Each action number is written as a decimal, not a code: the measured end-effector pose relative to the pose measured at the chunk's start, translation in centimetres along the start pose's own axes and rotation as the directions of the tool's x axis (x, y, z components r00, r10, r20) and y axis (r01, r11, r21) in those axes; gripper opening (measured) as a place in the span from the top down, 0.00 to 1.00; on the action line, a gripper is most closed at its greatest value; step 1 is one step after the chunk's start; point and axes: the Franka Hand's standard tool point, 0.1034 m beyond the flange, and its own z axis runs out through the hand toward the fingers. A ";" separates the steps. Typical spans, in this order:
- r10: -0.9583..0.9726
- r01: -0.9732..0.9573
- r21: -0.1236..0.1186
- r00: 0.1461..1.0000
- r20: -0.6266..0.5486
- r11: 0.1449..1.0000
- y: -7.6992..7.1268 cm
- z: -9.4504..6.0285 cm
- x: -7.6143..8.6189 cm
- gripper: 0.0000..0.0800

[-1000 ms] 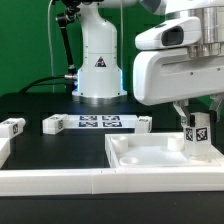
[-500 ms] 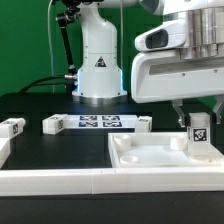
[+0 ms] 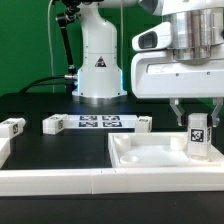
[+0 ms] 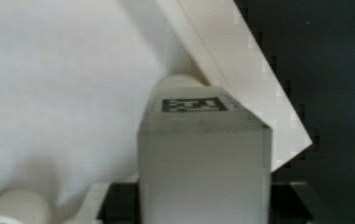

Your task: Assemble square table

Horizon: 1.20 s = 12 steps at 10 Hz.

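The gripper [image 3: 197,116] was clamped on an upright leg [image 3: 198,136] at a corner of the square tabletop [image 3: 140,158] (exterior view's right); holding it vertical while twisting would likely seat it cleanly.

The black table [image 3: 60,145] carries the marker board [image 3: 97,123], with a left-end leg [image 3: 52,124] and a right-end leg [image 3: 144,123] just beside it. A third leg [image 3: 12,127] lies further toward the exterior view's left of the board. The square slab [image 3: 150,155] lies in front of the board.
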 end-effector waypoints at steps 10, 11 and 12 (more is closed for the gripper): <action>0.342 -0.343 0.020 0.939 0.032 0.939 0.2 0.1 0.1 0.24; 0.254 -0.254 0.022 0.967 0.028 0.967 0.0 0.0 0.0 0.24; 0.153 -0.153 0.021 0.988 0.022 0.988 -0.4 0.1 -0.4 0.20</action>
